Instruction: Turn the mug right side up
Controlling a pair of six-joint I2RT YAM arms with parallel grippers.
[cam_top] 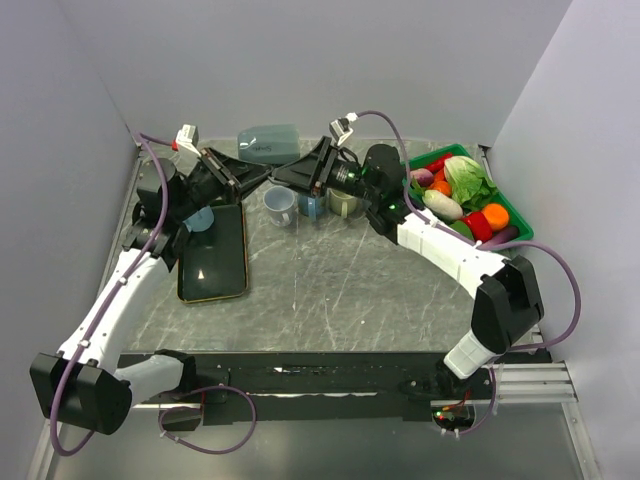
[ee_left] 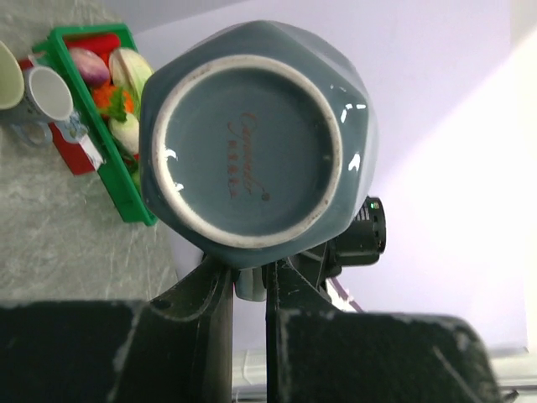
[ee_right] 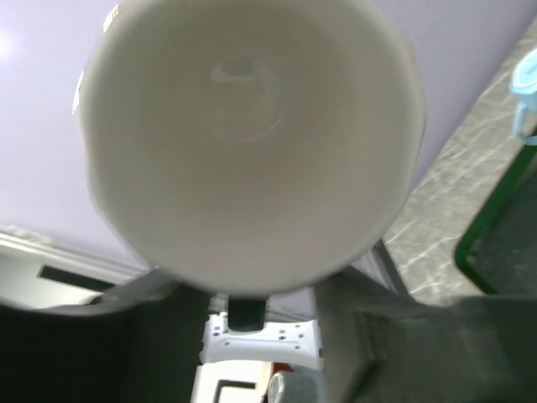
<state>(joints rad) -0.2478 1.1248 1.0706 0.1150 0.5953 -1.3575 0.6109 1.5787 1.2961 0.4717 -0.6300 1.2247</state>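
The left gripper has its jaws nearly closed, pinching what looks like the handle of the mug where it hangs below the body. The mug is grey-blue and faceted. It has an unglazed pale foot ring and a small brown maker's mark on its base, and it is plain white inside. It is held in the air on its side, just past the far right corner of the black tray. Its base faces the left arm and its mouth faces the right.

The right gripper meets it from the side away from the tray. Its jaws are partly open under the mug's rim, and I cannot tell whether they touch it.

Three other cups stand in a row on the table, just right of the tray's far end. A green crate of vegetables sits well to the tray's right.
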